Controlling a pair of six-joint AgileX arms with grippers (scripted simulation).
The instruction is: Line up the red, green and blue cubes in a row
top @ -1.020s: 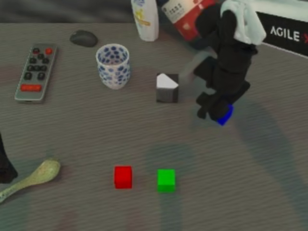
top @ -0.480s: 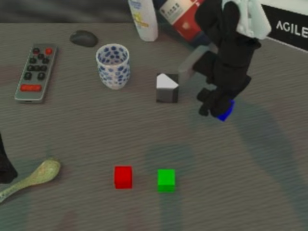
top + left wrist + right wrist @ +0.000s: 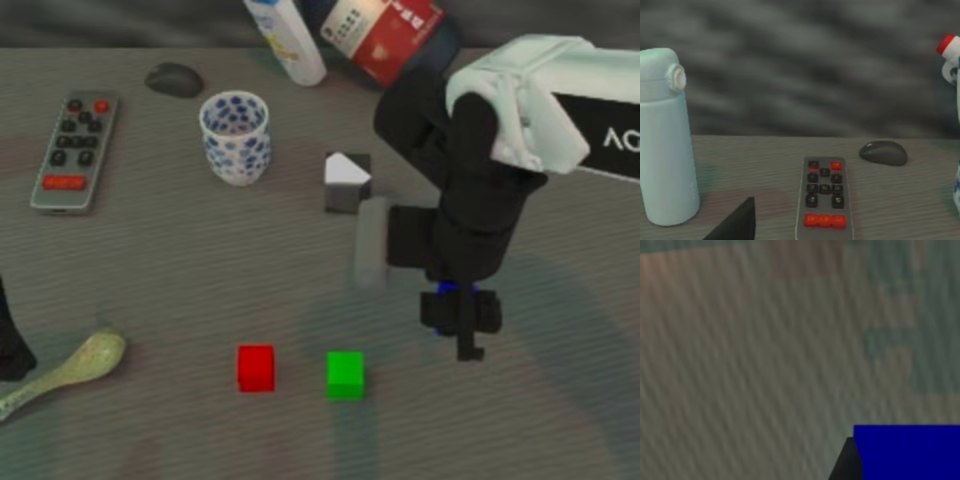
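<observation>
The red cube (image 3: 256, 368) and the green cube (image 3: 345, 375) sit side by side near the table's front edge. My right gripper (image 3: 458, 312) hangs just right of and a little behind the green cube, shut on the blue cube (image 3: 447, 288), which barely shows under the wrist. In the right wrist view the blue cube (image 3: 907, 452) fills the corner, with one dark finger (image 3: 846, 463) against its side, above bare table. My left arm (image 3: 10, 345) is parked at the table's left edge.
A spotted cup (image 3: 235, 135), a remote (image 3: 73, 150), a dark mouse (image 3: 174, 78) and a spoon (image 3: 65, 372) occupy the left half. A grey, black and white block (image 3: 347, 182) stands behind the cubes. Two bottles (image 3: 385, 35) lean at the back.
My right arm has swung from beside the grey block towards the table's front, carrying the blue cube to a spot just right of the green cube.
</observation>
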